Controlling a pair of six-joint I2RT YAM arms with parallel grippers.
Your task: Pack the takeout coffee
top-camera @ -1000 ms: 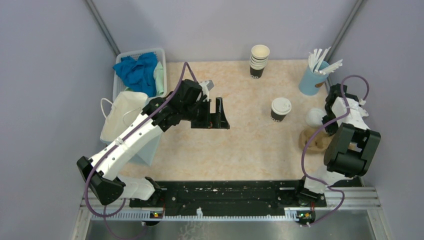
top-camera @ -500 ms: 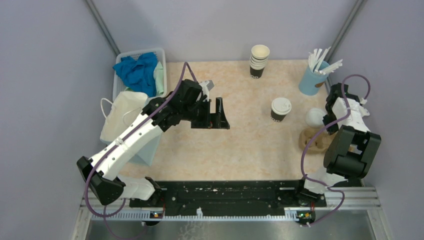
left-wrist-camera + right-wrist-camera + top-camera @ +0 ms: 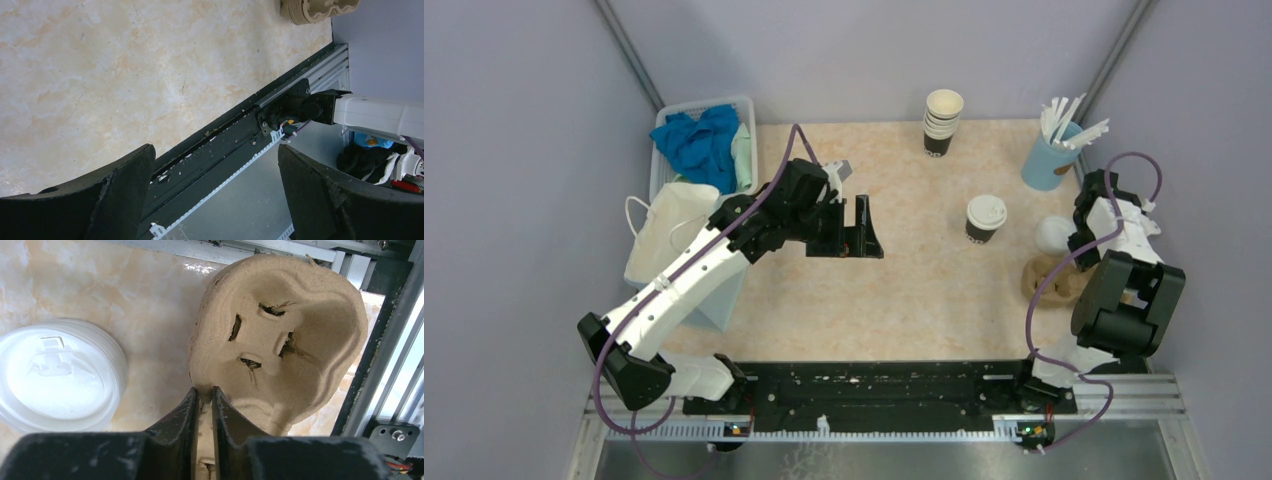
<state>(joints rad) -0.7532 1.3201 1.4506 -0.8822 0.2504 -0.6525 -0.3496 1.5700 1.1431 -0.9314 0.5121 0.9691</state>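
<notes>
Slippage is the risk: the right pincer (image 3: 202, 390) is clenched on only the thin rim of the carrier (image 3: 280, 330), so the pulp could tear or twist free when lifted. The coffee (image 3: 985, 217) stands upright on the bench (image 3: 904, 290), apart to that pincer's left; the left pincer (image 3: 214, 155) hangs released.

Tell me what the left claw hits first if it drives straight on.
Likely the black rail at the near edge of the table; nothing stands between the open left claw and it, though depth is unclear.
</notes>
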